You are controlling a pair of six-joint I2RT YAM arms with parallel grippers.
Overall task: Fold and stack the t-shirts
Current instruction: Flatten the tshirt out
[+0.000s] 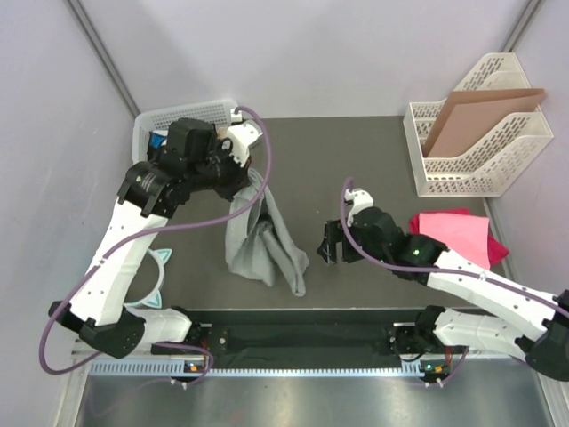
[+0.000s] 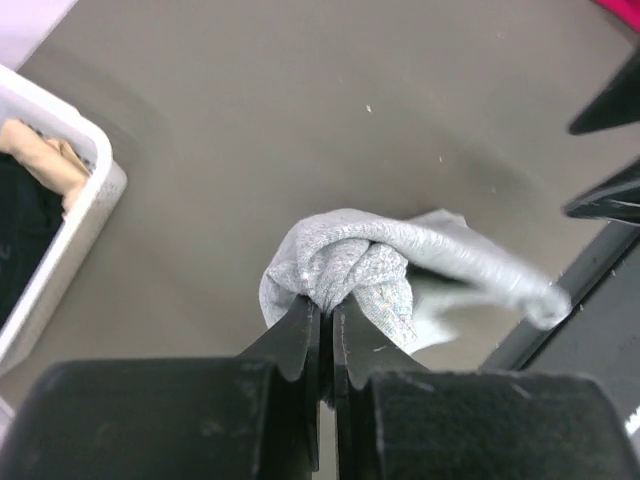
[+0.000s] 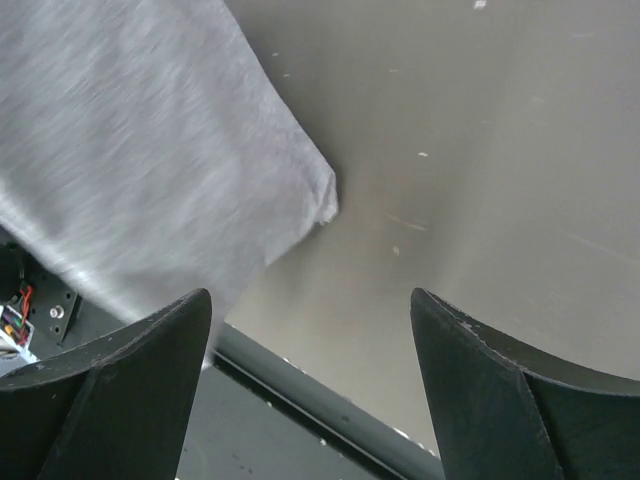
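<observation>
left claw [image 2: 325,308] held high, pinched on the grey t-shirt [image 2: 420,240]; right claw [image 3: 310,300] low, spread wide.

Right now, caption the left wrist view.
Left gripper shut on bunched grey t-shirt over dark table, white basket at left.

Mid-frame, the soft heather-grey cloth t-shirt [image 1: 253,245] is finely speckled; the folded cloth t-shirt [image 1: 462,233] at right is plain pink.

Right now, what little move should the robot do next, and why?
Probably move the right gripper toward the loose corner of the grey t-shirt and pinch it: its jaws stand open and empty, while the left gripper holds the shirt bunched and dangling.
</observation>
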